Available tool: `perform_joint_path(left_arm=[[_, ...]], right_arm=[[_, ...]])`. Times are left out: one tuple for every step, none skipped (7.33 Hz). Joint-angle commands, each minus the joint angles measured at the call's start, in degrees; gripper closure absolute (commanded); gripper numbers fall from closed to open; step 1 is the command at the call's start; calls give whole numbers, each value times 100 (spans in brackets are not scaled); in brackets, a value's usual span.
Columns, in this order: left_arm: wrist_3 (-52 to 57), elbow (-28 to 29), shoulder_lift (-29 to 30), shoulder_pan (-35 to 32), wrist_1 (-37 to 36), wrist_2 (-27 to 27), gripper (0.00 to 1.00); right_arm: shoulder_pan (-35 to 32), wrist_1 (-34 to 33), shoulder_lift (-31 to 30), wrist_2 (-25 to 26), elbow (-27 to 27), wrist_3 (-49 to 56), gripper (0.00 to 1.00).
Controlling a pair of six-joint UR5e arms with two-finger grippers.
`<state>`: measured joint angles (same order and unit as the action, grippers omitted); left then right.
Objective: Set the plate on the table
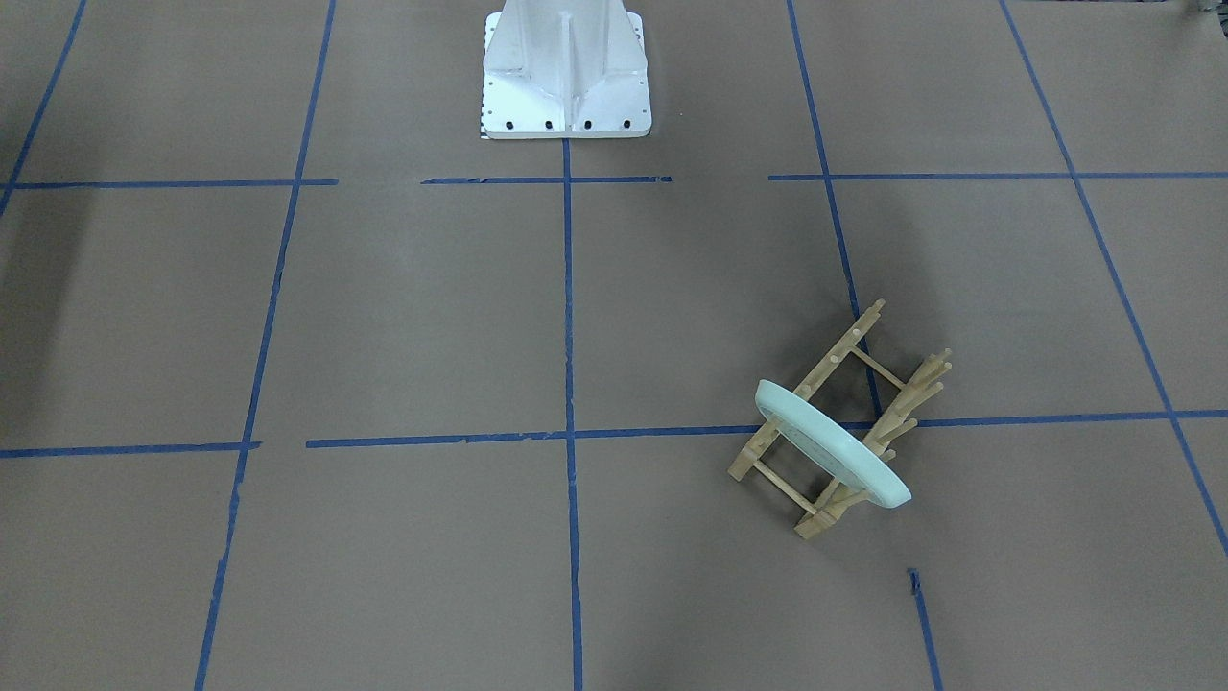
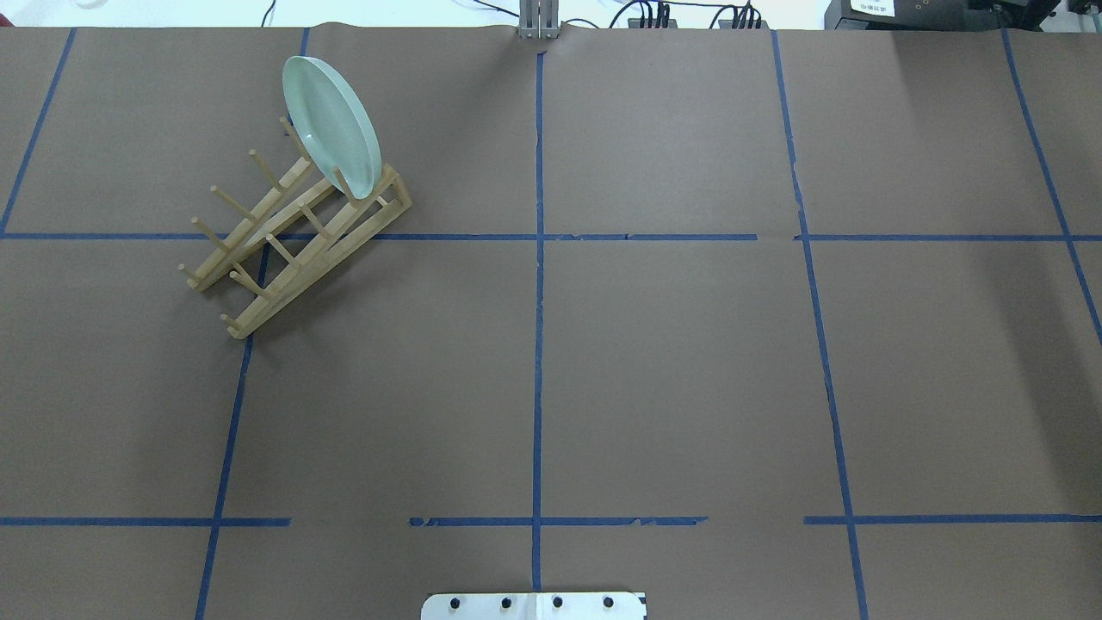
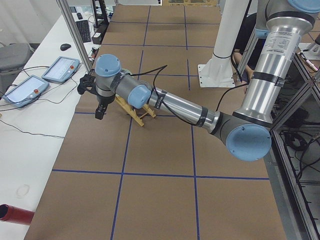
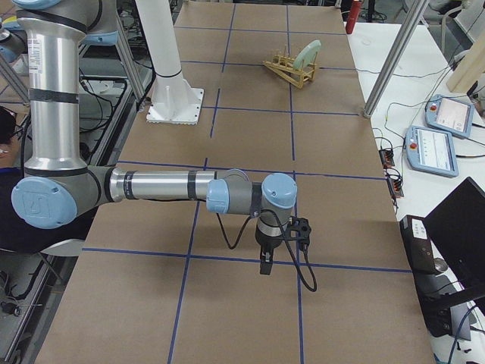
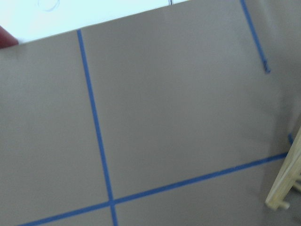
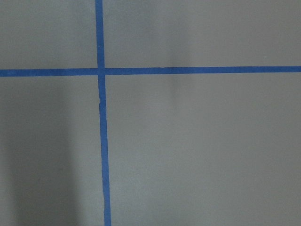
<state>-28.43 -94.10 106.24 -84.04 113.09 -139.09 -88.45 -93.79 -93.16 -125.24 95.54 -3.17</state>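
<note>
- My left gripper [image 3: 99, 115] hangs pointing down over the table [image 2: 671, 362], just beside the wooden rack [image 2: 297, 284]. Only the side camera catches its fingers, so I cannot tell whether they are wide or narrow.
- The plate [image 2: 331, 120], pale mint green and glossy, stands tilted on its edge between the pegs at the rack's end farthest from my base. It is near my left fingers, though my own wrist hides it in that side view.
- My left wrist camera shows one foot of the rack at the lower right edge and a crossing of blue tape lines [image 5: 111, 201] below.
- My right gripper [image 4: 264, 267] hangs over the table close above another tape crossing. The plate is well apart from those fingers, toward the table's opposite end. This gripper also shows only from the side, so I cannot tell its state.
- The plate, rack and table show no writing.
- Dark lettering [image 3: 272, 45] runs along my left arm's silver tube, too small to read.
- A pale logo [image 4: 30, 203] sits on my right arm's blue cap, and I cannot make it out.
- A white label [image 2: 871, 7] on a dark box beyond the table is also illegible.
</note>
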Motion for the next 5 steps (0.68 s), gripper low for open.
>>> perform_joint_path(left_arm=[[-2849,688,72,754,2488,65,0],[-4253,892,211,1053,3159,362,0],[-5851,903,396,1665,3679,1087,0],[-6902,894,537,2089,3920,1747,0],[-7470,885,669,2224,3922,1893,0]], right_arm=[[3,-8,0,0,0,-9,0],[3,1,0,0,0,-9,0],[3,-8,0,0,0,-9,0],[3,1,0,0,0,-9,0],[-5,1,0,0,0,-9,0]])
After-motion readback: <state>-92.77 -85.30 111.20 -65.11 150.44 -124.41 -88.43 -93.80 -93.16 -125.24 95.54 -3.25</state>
